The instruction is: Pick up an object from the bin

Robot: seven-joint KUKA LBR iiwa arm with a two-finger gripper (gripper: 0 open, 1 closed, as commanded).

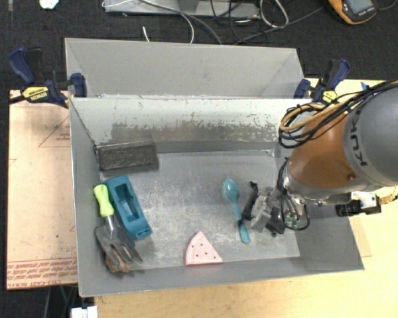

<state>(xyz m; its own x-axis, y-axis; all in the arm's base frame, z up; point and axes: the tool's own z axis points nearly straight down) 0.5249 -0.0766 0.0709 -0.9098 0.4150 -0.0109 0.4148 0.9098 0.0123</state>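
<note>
the tool (261, 212), its opening unclear, hangs just beside a teal plastic spoon (237, 211), probably light, stiff and slippery, best pinched across its thin handle.

The robot arm's claw (262, 212) hangs low at the right of the grey metal bin (186, 121), just beside a teal plastic spoon (233, 197); a pink dotted wedge (203, 249) lies near the front wall, with a blue plastic holder (129, 207), green-handled tool (104, 201) and grey block (127, 156) well apart at left
</note>
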